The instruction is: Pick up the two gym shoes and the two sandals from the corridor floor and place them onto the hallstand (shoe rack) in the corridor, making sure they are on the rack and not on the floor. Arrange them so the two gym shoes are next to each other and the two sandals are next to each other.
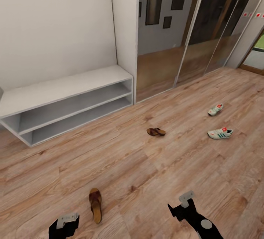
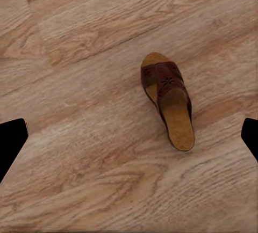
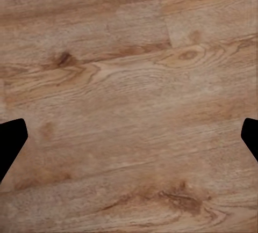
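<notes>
Sandal (image 2: 167, 102) lies flat (strap up) — left gripper (image 2: 129, 136) wide above.

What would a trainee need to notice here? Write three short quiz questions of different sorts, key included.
1. True or false: a gym shoe already sits on the hallstand.
2. Which shoe lies nearest the left gripper? A) near sandal B) far sandal C) nearer gym shoe D) farther gym shoe
3. Fill in: the right gripper hangs over bare ____.

Key: 1 false; 2 A; 3 corridor floor.
</notes>
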`<state>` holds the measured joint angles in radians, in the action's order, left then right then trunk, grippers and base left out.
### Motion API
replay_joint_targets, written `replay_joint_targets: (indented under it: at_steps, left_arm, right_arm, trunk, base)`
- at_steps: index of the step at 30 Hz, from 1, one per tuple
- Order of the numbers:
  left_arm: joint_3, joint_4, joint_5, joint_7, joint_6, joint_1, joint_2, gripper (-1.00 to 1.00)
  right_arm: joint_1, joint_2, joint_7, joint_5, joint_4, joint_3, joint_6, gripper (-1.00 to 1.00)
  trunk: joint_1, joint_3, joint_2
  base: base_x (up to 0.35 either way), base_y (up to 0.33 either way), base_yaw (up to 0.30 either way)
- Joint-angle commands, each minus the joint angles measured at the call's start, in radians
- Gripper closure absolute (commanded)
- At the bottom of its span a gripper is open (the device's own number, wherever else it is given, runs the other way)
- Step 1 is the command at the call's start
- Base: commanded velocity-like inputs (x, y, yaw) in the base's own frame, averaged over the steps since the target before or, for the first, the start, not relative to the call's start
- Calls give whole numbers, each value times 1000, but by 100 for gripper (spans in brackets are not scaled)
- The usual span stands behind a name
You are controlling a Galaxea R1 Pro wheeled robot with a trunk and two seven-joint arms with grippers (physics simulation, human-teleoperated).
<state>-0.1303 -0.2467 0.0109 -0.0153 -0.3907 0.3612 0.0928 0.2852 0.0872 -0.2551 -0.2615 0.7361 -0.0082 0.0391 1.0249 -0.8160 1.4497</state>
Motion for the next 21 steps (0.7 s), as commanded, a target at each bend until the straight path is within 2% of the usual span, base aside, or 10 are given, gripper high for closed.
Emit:
replay_joint_targets:
  at_steps: [1,11,21]
  left_arm:
    - [0,1,1,-2,-4,1,0,-100]
    - [0,1,1,-2,-4,1,-2,-100]
    - [0,1,0,-2,-4,1,-3,-100]
  right_arm:
    - [0,0,-3,-9,0,-1,4,-100]
    - [0,0,-3,-9,0,-1,4,-100]
    - [0,0,-3,-9,0,-1,4,-100]
  trunk:
    - [0,-1,0]
    - [0,-1,0]
    - [0,-1,0]
  base:
    - [118,-59,276]
    - [165,-106,276]
    - [34,-23,276]
